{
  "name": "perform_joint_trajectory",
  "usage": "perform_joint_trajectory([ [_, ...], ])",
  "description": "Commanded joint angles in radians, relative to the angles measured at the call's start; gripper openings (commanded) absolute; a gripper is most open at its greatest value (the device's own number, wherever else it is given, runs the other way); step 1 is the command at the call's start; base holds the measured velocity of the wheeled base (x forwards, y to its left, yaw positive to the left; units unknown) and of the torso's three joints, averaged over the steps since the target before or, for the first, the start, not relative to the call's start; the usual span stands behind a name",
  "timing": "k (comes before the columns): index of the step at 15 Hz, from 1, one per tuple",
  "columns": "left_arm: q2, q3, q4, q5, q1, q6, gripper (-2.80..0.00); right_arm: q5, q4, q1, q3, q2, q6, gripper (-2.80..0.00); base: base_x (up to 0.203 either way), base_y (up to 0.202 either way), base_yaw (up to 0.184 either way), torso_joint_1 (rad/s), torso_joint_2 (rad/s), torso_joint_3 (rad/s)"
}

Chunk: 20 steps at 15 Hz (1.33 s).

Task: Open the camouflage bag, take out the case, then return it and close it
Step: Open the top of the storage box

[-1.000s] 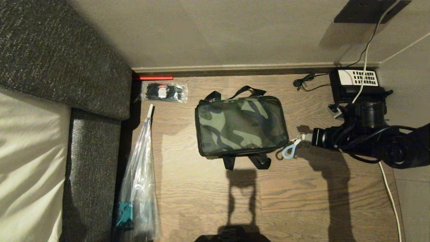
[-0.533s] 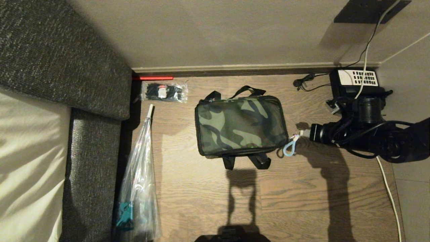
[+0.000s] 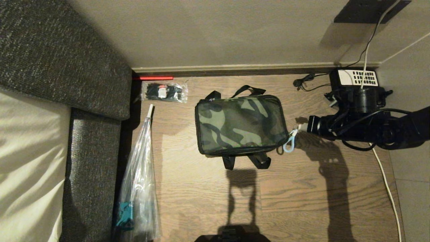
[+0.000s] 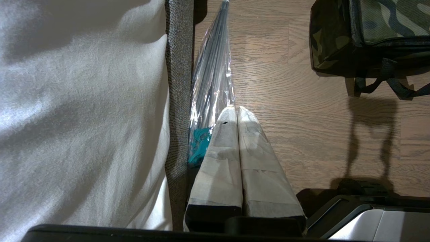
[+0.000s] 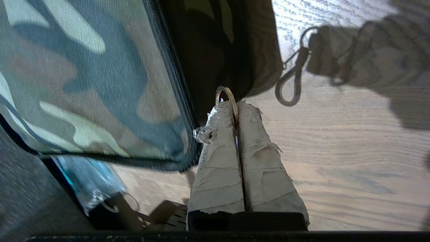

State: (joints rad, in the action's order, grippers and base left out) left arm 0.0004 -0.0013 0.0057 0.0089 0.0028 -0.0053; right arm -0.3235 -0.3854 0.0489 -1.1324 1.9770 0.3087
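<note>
The right end effector [image 5: 236,111] is clamped on the zipper ring [image 5: 225,95] at the closed bag's [image 3: 240,124] corner; the left end effector [image 4: 237,116] hangs closed, empty.

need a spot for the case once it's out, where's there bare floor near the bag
Bare floor lies in front of the camouflage bag, between the umbrella and white cable. Crowded: right gripper and telephone to its right, packet behind-left.

Head camera looks steeply down at the floor; both wrist cameras sit nearer, sharing the camouflage bag [image 3: 240,124].
</note>
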Motion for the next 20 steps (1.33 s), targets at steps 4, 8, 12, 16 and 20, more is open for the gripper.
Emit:
perform_joint_trajectory([
  [4, -0.002, 0.001, 0.000, 0.000, 0.000, -0.001, -2.80, -0.004, 0.092, 0.019, -0.106, 0.017, 0.018, -2.80, 0.000, 0.000, 0.000, 0.000, 0.00, 0.000],
  [8, -0.002, 0.000, 0.000, 0.000, 0.000, -0.001, -2.80, -0.006, 0.169, 0.034, -0.177, 0.030, 0.057, -2.80, 0.000, 0.000, 0.000, 0.000, 0.00, 0.000],
  [12, -0.002, 0.001, 0.000, 0.000, -0.001, -0.002, -2.80, -0.012, 0.275, 0.044, -0.277, 0.039, 0.119, -2.80, 0.000, 0.000, 0.000, 0.000, 0.00, 0.000],
  [16, -0.002, 0.000, 0.000, 0.000, -0.001, -0.002, -2.80, -0.016, 0.328, 0.060, -0.326, 0.054, 0.150, -2.80, 0.000, 0.000, 0.000, 0.000, 0.00, 0.000],
  [20, -0.002, 0.000, 0.000, 0.000, 0.000, -0.002, -2.80, -0.011, 0.327, 0.069, -0.336, 0.071, 0.150, -2.80, 0.000, 0.000, 0.000, 0.000, 0.00, 0.000],
])
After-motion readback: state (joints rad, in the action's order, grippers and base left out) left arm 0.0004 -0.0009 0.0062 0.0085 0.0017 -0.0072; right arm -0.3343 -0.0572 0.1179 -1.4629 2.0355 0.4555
